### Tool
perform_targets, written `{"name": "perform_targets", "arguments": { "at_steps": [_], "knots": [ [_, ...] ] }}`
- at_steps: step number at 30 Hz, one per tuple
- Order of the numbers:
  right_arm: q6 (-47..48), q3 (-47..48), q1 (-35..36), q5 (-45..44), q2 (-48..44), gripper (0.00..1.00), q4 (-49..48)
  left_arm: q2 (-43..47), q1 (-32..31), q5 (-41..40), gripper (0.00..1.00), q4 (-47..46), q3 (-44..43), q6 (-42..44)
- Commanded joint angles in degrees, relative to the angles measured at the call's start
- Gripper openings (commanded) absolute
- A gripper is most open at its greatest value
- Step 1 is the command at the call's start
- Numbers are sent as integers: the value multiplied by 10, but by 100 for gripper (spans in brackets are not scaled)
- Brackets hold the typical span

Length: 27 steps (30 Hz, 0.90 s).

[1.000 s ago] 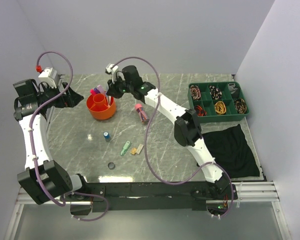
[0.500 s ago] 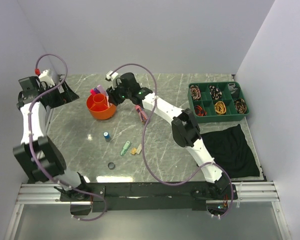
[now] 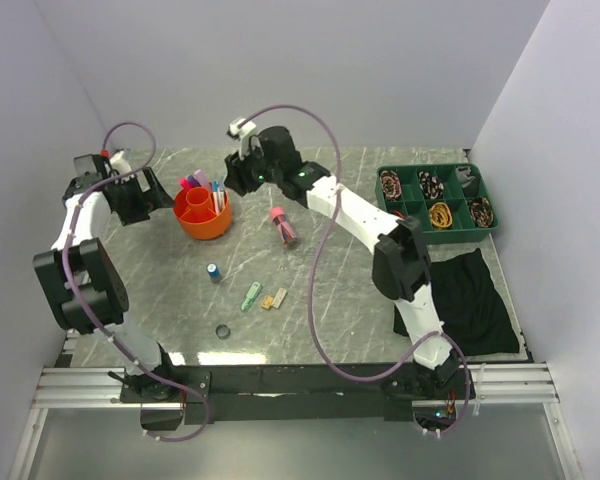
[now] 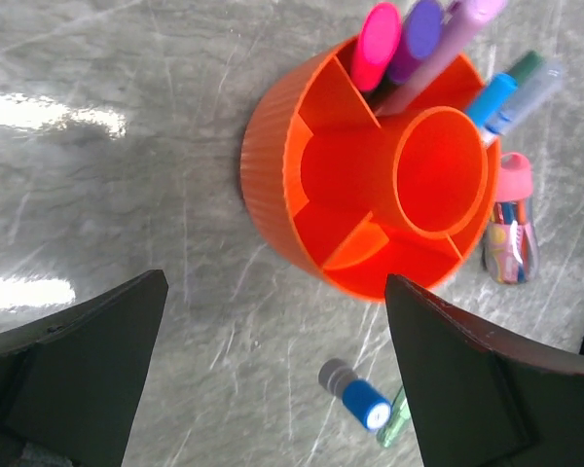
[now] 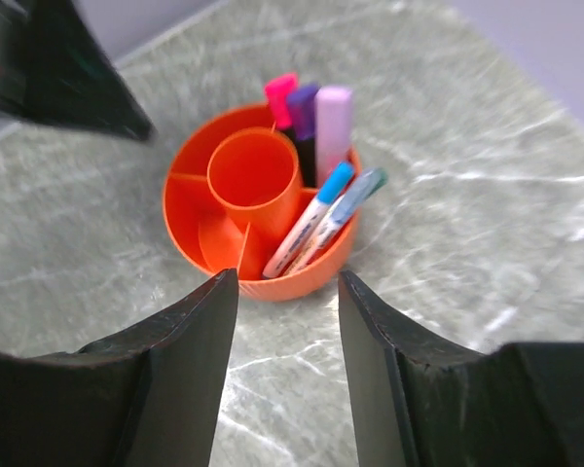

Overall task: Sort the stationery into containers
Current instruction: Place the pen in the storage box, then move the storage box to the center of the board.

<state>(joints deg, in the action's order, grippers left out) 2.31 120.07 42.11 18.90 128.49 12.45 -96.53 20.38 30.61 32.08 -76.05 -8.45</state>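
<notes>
Evidently, a delivery has just been completed. The right gripper (image 5: pixel 285 288) is seen above the orange pot (image 3: pixel 202 227) with its jaws spread apart and nothing between them, whereas a second ago it was lower against the pot's rim and nearly pressed together. Two white pens (image 5: pixel 310 224) with blue caps, which were already partly to be seen in the pot before, are now leaning in an outer section beside the centre cup. Next to them, in the neighbouring section, three markers (image 5: pixel 302 105) with pink, purple and lilac caps are stood upright.

The left gripper (image 4: pixel 274 292) is held just to the left of the pot, fully spread and empty. Its arm has been lowered over the last second.

The release is judged to be finished, so the right arm is free for another pick. The sorting is only partly done: the pink tube (image 3: pixel 283 226) is left lying near the pot's right side, and the small blue cylinder (image 3: pixel 213 272), the green clip (image 3: pixel 251 296) and the yellow eraser (image 3: pixel 275 298) are still scattered nearer the arm bases. The pink tube, being closest to the right gripper, is judged the likeliest next item.
</notes>
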Motion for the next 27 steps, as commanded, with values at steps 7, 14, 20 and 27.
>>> {"name": "perform_targets", "arguments": {
  "at_steps": [7,14,20,27],
  "knots": [
    [-2,-75,-40,-24,-132,40,-32,-83,-61,-121,99,-36,-60,-50],
    [21,-175,-50,-26,-203,17,-57,-111,-91,-183,96,-36,-89,-42],
    [17,-247,-62,-49,-234,16,-49,-119,-110,-173,24,-35,-96,-26],
    [8,-288,-67,-109,-214,46,24,-106,-156,-175,9,-40,-79,-24]
  ]
}}
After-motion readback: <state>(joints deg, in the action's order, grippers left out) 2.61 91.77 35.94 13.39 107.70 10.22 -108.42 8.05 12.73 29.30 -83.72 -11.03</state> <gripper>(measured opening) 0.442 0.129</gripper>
